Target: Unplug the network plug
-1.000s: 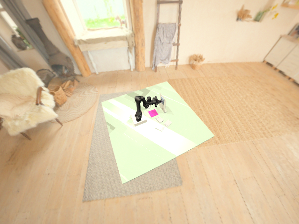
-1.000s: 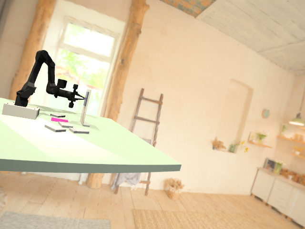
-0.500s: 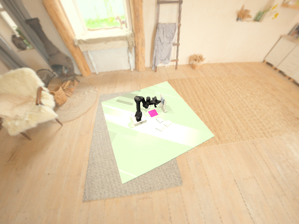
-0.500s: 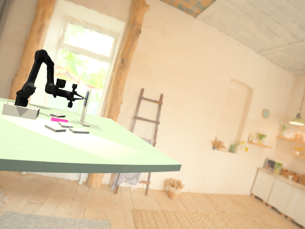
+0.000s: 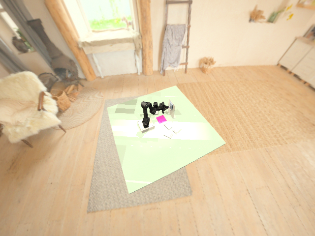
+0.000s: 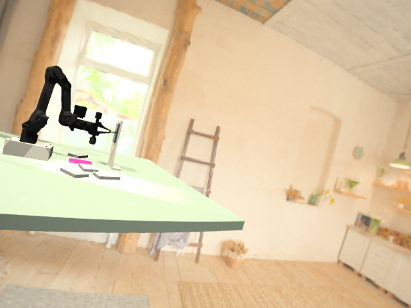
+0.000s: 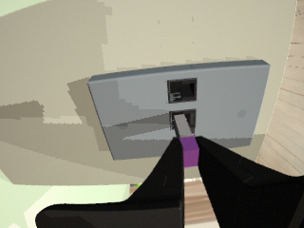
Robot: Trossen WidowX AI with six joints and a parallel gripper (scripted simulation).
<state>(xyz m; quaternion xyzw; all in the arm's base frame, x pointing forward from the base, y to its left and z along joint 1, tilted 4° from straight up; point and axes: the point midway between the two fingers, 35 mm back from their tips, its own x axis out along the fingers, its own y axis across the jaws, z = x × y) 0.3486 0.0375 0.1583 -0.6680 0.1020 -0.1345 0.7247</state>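
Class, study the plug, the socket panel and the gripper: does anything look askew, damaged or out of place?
Nothing stands out. The purple plug sits straight in the lower socket of the grey plate, the upper socket is vacant, and the upright panel stands square on the table. The gripper is shut on the plug.

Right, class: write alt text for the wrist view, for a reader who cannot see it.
The end effector is shut on a purple plug seated in the lower socket of a grey plate; the upper socket is empty.
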